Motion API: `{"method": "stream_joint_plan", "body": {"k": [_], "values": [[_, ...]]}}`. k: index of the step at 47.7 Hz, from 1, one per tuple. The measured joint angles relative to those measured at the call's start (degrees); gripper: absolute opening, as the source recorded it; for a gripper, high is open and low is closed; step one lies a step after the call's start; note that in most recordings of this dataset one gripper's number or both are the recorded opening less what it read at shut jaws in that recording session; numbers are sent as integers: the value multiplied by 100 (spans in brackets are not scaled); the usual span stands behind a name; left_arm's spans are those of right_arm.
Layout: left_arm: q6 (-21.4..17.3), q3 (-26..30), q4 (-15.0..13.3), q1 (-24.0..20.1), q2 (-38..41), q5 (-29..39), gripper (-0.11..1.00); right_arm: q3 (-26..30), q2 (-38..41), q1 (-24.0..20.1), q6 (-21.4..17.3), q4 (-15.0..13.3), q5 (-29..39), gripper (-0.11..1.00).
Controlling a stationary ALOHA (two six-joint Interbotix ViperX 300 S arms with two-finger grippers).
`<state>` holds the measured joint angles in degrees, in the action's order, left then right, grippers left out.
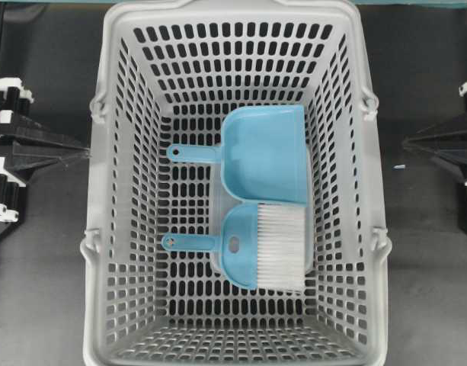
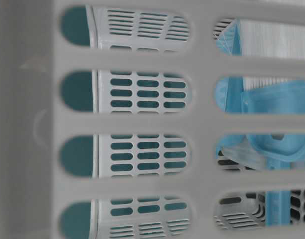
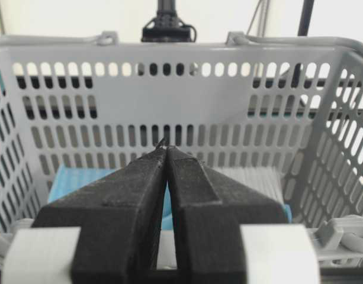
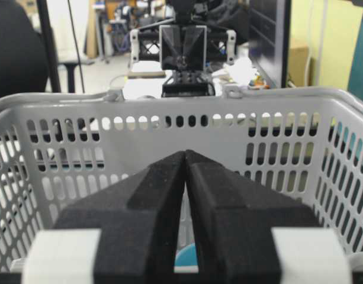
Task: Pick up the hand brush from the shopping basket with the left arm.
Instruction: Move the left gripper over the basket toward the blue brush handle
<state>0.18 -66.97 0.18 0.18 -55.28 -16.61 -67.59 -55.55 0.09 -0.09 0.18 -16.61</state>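
Plainly, nothing has been grasped yet: the hand brush (image 1: 248,248) lies on a translucent container in the shopping basket (image 1: 111,99), toward the near end in the overhead view, its thin handle pointing at the left arm's side and its white bristles fanned toward the opposite wall. The left gripper (image 3: 166,155) sits outside the basket wall with its jaws pressed together and holding nothing; the right gripper (image 4: 185,158) is likewise closed and empty, parked outside the far wall. The chief risk, as I judge it, is confusion with the dustpan (image 1: 260,152), which is the same light blue, lies just beside the brush with a matching handle pointing the same way, and seems to touch or slightly overlap the brush head. A descent aimed too far up the basket could take the wrong handle. The tall slotted walls also crowd the approach, so the arm could clip the rim, and the slim handle sticking out past the container above a slotted floor may slip from the jaws. No brand, label or writing is legible anywhere.
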Motion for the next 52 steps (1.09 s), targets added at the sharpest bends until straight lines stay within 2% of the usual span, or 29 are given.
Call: {"method": "stream_joint_plan", "body": {"k": [4,10,18,35,40,48,50,52], "values": [[105,141,105,9,35,308,0,-9,0,0,-9,9,0,0],[290,703,202,0,158,1354,0,0,-53,0,-105,70,105,0],[299,1617,220,44,554,2742,0,9,-149,0,-123,70,334,0],[299,3788,220,501,2364,5537,0,18,-202,0,-132,79,615,0],[299,4210,220,598,2892,6064,0,26,-202,0,-123,79,712,0],[334,4720,220,703,3568,6521,0,26,-202,0,-123,70,896,0],[343,4799,220,712,3691,6592,0,26,-202,0,-123,70,940,4],[378,4860,220,721,3797,6662,1,26,-202,0,-123,79,976,12]]}}
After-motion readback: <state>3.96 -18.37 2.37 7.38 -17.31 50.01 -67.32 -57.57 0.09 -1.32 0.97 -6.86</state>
